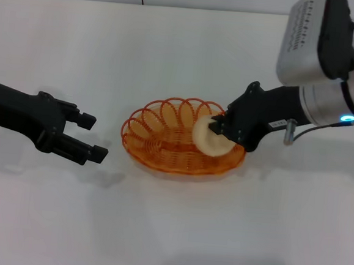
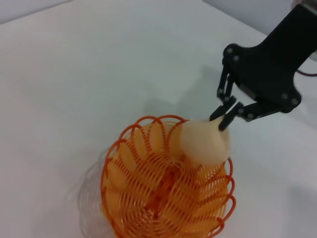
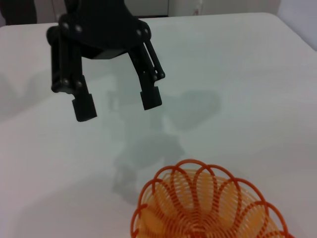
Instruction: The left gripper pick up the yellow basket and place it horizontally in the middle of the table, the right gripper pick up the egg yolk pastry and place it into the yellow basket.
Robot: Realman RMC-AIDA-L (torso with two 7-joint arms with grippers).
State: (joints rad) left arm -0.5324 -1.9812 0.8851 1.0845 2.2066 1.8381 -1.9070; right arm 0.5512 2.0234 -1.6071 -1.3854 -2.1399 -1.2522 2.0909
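Observation:
The orange basket (image 1: 142,119) lies flat in the middle of the white table (image 1: 169,230), its long side running left to right. My right gripper (image 1: 217,126) is shut on the egg yolk pastry (image 1: 207,138) and holds it tilted on edge over the basket's right part, just inside the rim. In the left wrist view the right gripper (image 2: 221,116) pinches the pastry (image 2: 203,141) above the basket (image 2: 148,198). My left gripper (image 1: 94,137) is open and empty, a short way left of the basket. The right wrist view shows the left gripper (image 3: 118,104) and the basket (image 3: 208,208).
The right arm's silver and white body (image 1: 318,51) reaches in from the upper right. The left arm (image 1: 13,110) lies low over the table at the left. Bare white tabletop surrounds the basket.

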